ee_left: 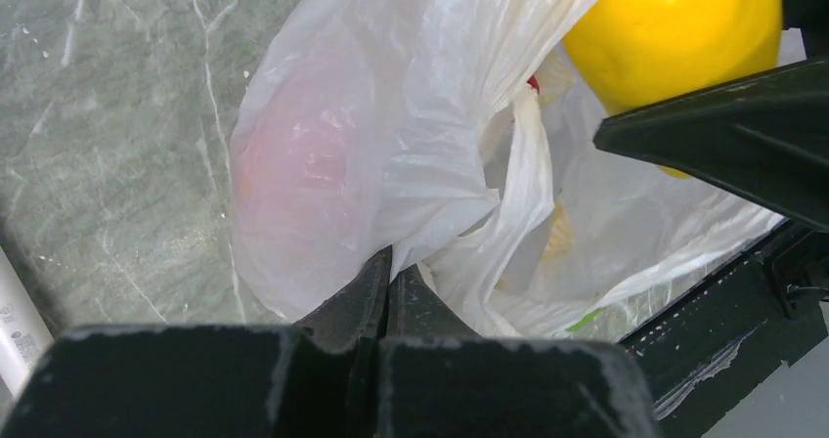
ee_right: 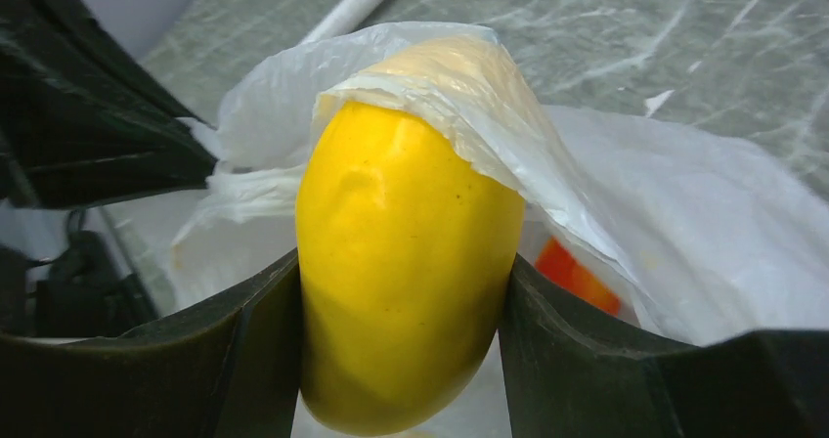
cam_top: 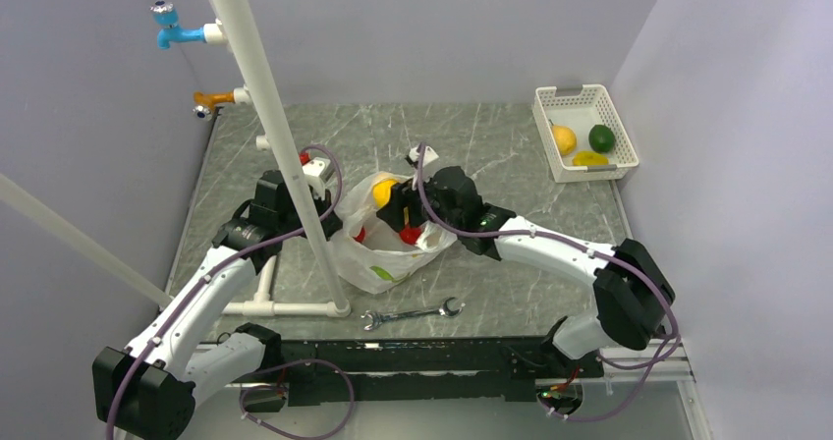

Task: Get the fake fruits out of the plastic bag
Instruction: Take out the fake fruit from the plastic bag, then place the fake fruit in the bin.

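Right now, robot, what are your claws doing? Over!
Left claw shut on plastic bag edge. Right claw gripping yellow fruit at bag mouth. Bag film draped over fruit top; red fruit inside.

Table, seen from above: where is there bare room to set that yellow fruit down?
Bare marble for the fruit lies between the bag and the basket, and along the far edge behind the bag. Crowded around the bag: left arm, right arm, pole, wrench.
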Controlling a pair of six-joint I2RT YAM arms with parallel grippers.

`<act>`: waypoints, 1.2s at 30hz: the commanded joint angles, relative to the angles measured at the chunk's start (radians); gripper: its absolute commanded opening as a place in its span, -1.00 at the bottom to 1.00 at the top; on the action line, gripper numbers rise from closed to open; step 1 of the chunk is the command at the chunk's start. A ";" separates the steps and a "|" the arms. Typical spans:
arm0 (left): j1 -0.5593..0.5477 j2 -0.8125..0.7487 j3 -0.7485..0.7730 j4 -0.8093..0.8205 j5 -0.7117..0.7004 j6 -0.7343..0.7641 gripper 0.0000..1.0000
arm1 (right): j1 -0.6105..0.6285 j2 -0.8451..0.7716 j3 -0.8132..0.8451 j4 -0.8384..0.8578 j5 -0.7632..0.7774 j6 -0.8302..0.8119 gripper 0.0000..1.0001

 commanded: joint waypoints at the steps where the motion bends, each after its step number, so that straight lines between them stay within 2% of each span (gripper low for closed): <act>1: 0.005 0.004 0.006 0.025 0.010 0.007 -1.00 | -0.045 -0.047 -0.043 0.137 -0.240 0.097 -0.91; 5: 0.009 0.002 0.004 0.029 0.010 0.004 -1.00 | -0.070 -0.045 -0.031 0.189 -0.441 0.141 -0.91; 11: 0.010 0.005 0.006 0.027 0.013 0.004 -1.00 | -0.114 -0.035 -0.035 0.436 -0.769 0.293 -0.92; 14: 0.012 -0.002 0.002 0.033 0.011 0.004 -1.00 | -0.114 -0.018 -0.029 0.553 -0.877 0.376 -0.92; 17: 0.012 -0.001 0.001 0.033 0.014 0.004 -1.00 | -0.119 -0.049 -0.033 0.622 -0.886 0.418 -0.92; 19: 0.012 0.001 0.004 0.032 0.017 0.004 -1.00 | -0.126 -0.086 -0.006 0.470 -0.819 0.348 -0.91; 20: 0.013 0.002 0.004 0.032 0.018 0.004 -1.00 | -0.128 -0.107 0.015 0.375 -0.738 0.257 -0.91; 23: 0.013 0.000 0.002 0.033 0.019 0.005 -1.00 | -0.129 -0.173 0.065 0.092 -0.395 0.084 -0.95; 27: 0.014 -0.003 0.001 0.031 0.016 0.004 -1.00 | -0.169 -0.251 0.060 -0.065 0.135 -0.018 -1.00; 29: 0.013 -0.007 0.001 0.031 0.015 0.005 -1.00 | -0.216 -0.260 0.042 -0.076 0.314 -0.059 -1.00; 31: 0.013 -0.005 0.001 0.033 0.018 0.005 -1.00 | -0.298 -0.251 0.031 -0.085 0.428 -0.063 -1.00; 36: 0.013 0.000 0.002 0.032 0.026 0.004 -1.00 | -0.548 -0.142 0.042 -0.087 0.511 -0.056 -1.00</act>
